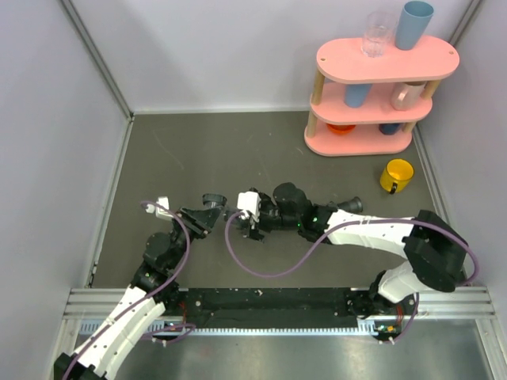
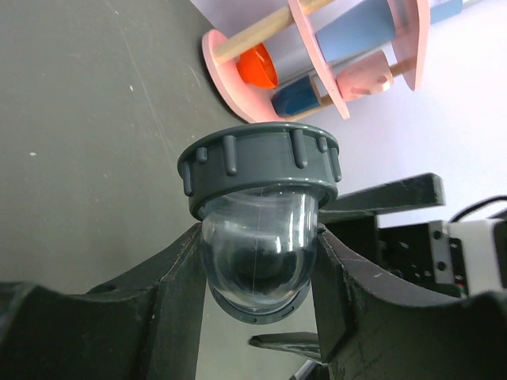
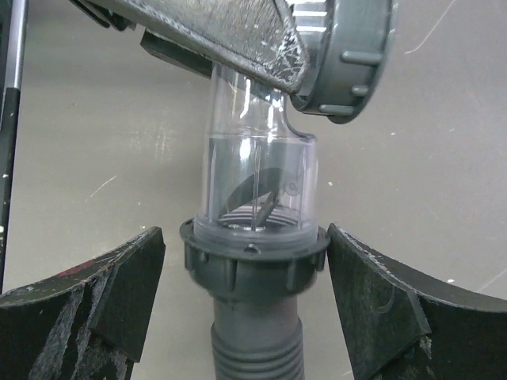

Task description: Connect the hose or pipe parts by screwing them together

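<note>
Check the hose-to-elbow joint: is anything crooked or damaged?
Nothing stands out. The ring nut on the hose sits level around the clear elbow; no crack shows. The right fingers stand open on both sides of it.

White arms [image 1: 372, 231], black joints [image 1: 436, 253] — purple cables [image 1: 261, 273]

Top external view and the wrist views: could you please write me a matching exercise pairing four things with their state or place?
Things:
1 left pincer
2 right pincer
3 yellow mug
4 clear glass

States or places:
a on the top tier of the pink shelf
b open, either side of the ring nut on the hose
c shut on the elbow fitting
d on the table beside the shelf

Pairs: 1-c; 2-b; 3-d; 4-a
</note>
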